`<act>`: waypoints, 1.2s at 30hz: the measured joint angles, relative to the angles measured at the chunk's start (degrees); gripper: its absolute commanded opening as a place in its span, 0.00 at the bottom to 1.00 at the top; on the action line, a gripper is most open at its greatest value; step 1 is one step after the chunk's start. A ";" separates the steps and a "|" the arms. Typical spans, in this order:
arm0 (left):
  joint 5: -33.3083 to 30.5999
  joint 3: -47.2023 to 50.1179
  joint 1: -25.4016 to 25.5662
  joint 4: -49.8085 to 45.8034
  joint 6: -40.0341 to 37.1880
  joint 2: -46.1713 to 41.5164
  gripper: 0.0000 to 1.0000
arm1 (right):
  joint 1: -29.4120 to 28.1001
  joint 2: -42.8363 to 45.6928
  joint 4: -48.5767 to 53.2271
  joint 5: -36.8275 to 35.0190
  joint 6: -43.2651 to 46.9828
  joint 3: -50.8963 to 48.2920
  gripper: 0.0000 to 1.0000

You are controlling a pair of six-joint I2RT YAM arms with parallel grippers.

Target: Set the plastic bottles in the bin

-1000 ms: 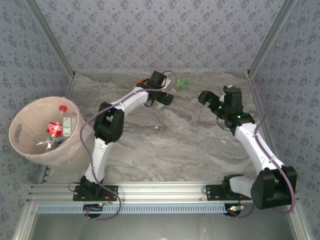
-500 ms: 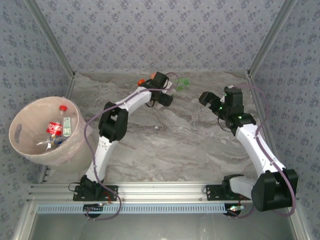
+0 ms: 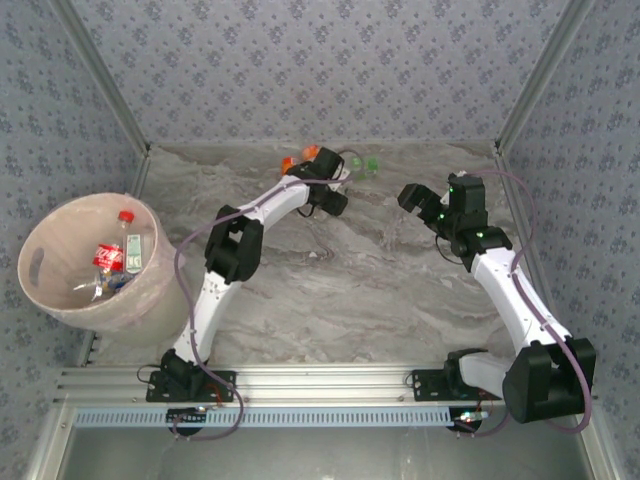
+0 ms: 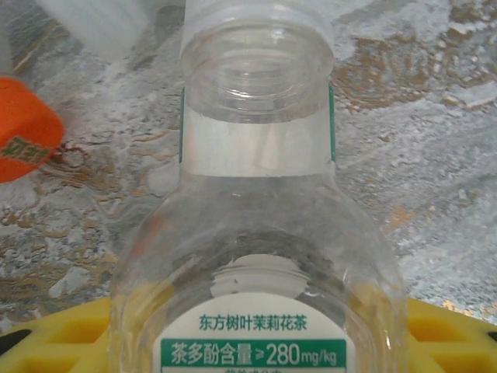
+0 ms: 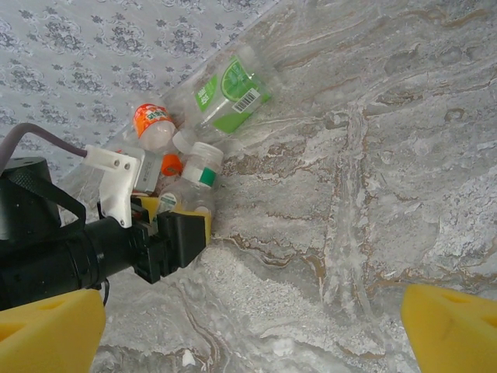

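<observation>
item: tea bottle point(image 4: 256, 256), label "东方树叶茉莉花茶", "280mg/kg", between the pads of my left gripper point(image 5: 175, 219); clamped or not, i cannot tell. right wrist view adds a green barcode-labelled bottle point(image 5: 233, 93); my right gripper point(image 5: 248, 326) gapes, empty.

Bottle point(image 4: 256, 233), base beyond bottom edge

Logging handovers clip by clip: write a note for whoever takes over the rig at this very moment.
Left claw: closing on the white-capped bottle, lying at the far edge of the table.
Right claw: open, empty, above the table.
Done: Bin at left holds a few bottles.
To do: bin the white-capped one, then the orange-capped bottle and green-labelled bottle beside it.
</observation>
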State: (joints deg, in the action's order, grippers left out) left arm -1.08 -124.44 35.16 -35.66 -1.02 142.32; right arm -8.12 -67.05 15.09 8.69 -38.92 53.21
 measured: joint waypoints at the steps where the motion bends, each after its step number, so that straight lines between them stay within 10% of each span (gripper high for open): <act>1: 0.15 0.02 0.33 -0.20 0.15 -0.02 0.53 | 0.00 0.00 0.00 -0.02 0.02 0.00 1.00; 26: 4.28 32.06 2.08 12.24 11.67 -33.42 0.42 | -0.26 0.22 -12.22 7.28 1.11 -4.07 1.00; 36: 2.05 35.80 1.70 12.87 12.94 -47.41 0.42 | -8.66 0.22 -24.46 14.36 8.02 -5.84 1.00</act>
State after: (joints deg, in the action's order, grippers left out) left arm 0.97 -88.64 36.86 -22.79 11.92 94.91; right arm -16.78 -66.83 -9.37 23.05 -30.89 47.37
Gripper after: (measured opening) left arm 0.554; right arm 0.999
